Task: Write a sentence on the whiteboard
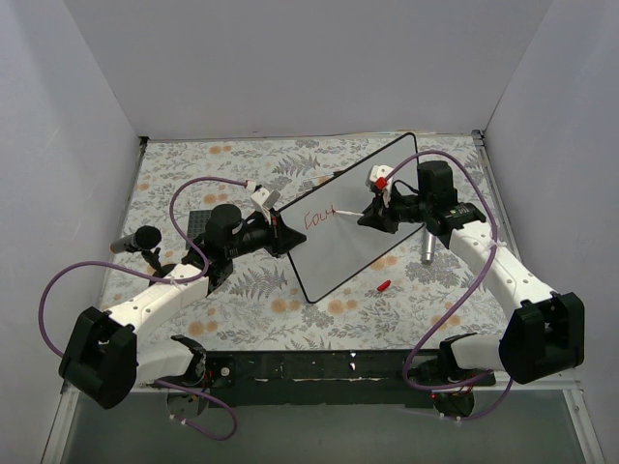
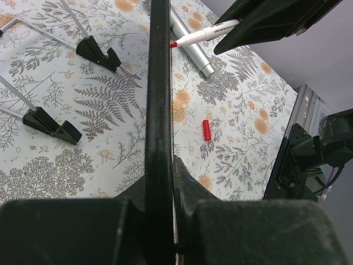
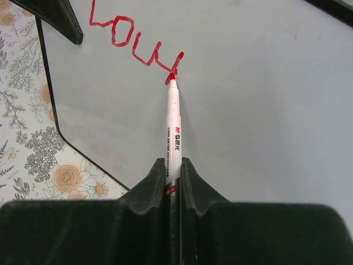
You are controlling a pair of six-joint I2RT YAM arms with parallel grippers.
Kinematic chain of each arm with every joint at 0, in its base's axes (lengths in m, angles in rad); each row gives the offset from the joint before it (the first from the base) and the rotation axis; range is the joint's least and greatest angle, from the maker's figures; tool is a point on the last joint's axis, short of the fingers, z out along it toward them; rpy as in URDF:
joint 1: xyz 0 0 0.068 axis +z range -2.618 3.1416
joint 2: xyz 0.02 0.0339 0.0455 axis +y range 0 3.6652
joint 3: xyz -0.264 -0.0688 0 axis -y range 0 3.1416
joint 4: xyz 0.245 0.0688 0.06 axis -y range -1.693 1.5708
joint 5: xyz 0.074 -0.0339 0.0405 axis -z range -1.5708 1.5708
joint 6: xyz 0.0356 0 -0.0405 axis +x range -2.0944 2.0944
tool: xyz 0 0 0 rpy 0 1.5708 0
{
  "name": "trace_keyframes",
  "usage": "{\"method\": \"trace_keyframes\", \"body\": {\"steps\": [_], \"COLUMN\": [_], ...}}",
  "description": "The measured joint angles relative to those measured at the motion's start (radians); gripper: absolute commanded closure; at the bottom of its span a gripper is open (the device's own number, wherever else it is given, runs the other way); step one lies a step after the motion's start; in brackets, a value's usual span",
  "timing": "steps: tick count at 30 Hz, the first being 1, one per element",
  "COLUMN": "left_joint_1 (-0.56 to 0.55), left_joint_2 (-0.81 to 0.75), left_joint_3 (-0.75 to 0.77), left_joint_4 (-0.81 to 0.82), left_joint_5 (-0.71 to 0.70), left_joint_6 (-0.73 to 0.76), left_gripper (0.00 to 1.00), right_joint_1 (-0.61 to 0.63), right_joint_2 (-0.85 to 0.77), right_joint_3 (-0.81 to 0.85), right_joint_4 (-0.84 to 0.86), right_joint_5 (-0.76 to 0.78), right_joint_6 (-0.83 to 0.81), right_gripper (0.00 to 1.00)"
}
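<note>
Red sentence partly cropped; right hand pinches marker, left hand clamps whiteboard.

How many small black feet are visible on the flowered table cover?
2, both left of the whiteboard in the left wrist view: a farther foot and a nearer foot. Others may be hidden behind the board.

Our left arm and right arm reach from the near edge toward the tabletop's middle, the 2 elbows flared toward the side edges. Our left gripper is clamped on the whiteboard rim. Our right gripper pinches a marker.
</note>
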Motion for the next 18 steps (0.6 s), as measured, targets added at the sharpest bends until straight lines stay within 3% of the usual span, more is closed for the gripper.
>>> {"method": "trace_keyframes", "body": {"steps": [18], "left_joint_1": [0.000], "left_joint_2": [0.000], "left_joint_3": [0.000], "left_joint_4": [0.000], "left_joint_5": [0.002], "left_joint_6": [0.002], "left_gripper": [1.00], "right_joint_1": [-0.050], "right_joint_2": [-0.009], "right_joint_3": [0.005], "right_joint_4": [0.048], "right_joint_5": [-0.011], "right_joint_6": [0.055], "right_gripper": [0.99]}}
